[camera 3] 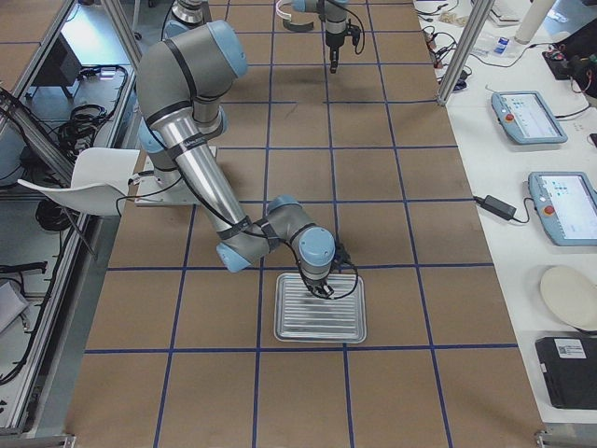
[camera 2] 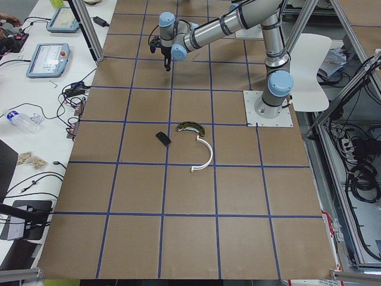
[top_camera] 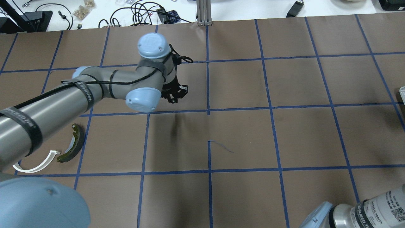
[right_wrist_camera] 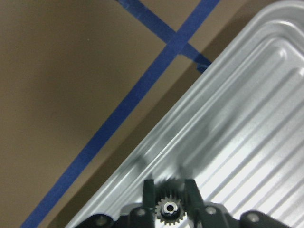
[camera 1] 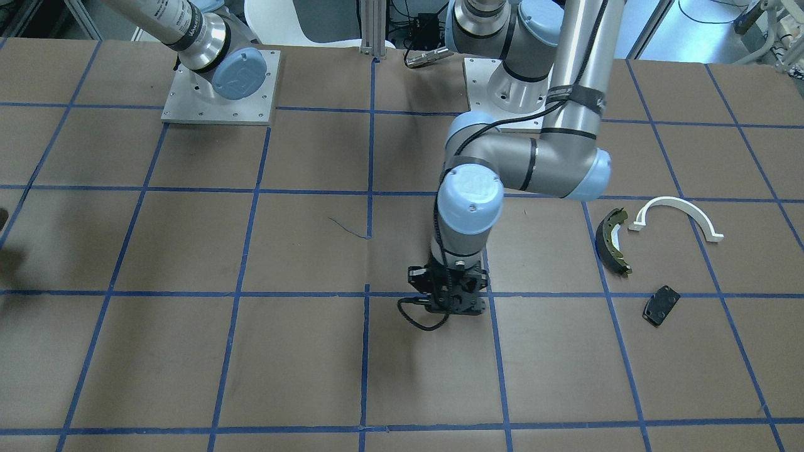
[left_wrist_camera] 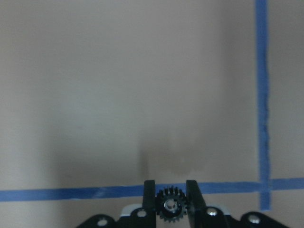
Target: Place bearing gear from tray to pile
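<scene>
My left gripper (left_wrist_camera: 171, 186) is shut on a small black bearing gear (left_wrist_camera: 171, 209) and holds it above bare brown table near a blue tape crossing; the gripper also shows in the front view (camera 1: 449, 304) and the overhead view (top_camera: 174, 95). The pile lies apart from it: a dark olive brake shoe (camera 1: 612, 242), a white half-ring arc (camera 1: 678, 213) and a small black plate (camera 1: 661, 306). My right gripper (right_wrist_camera: 169, 185) is shut on another bearing gear (right_wrist_camera: 169, 209) over the ribbed metal tray (right_wrist_camera: 251, 109) near its corner, as the right exterior view (camera 3: 322, 287) shows.
The table is brown with a blue tape grid. The tray (camera 3: 320, 322) sits at the robot's right end of the table; its edge barely shows in the overhead view (top_camera: 401, 91). The arm bases (camera 1: 220, 88) stand at the table's back. Cables and pendants lie beyond the far edge.
</scene>
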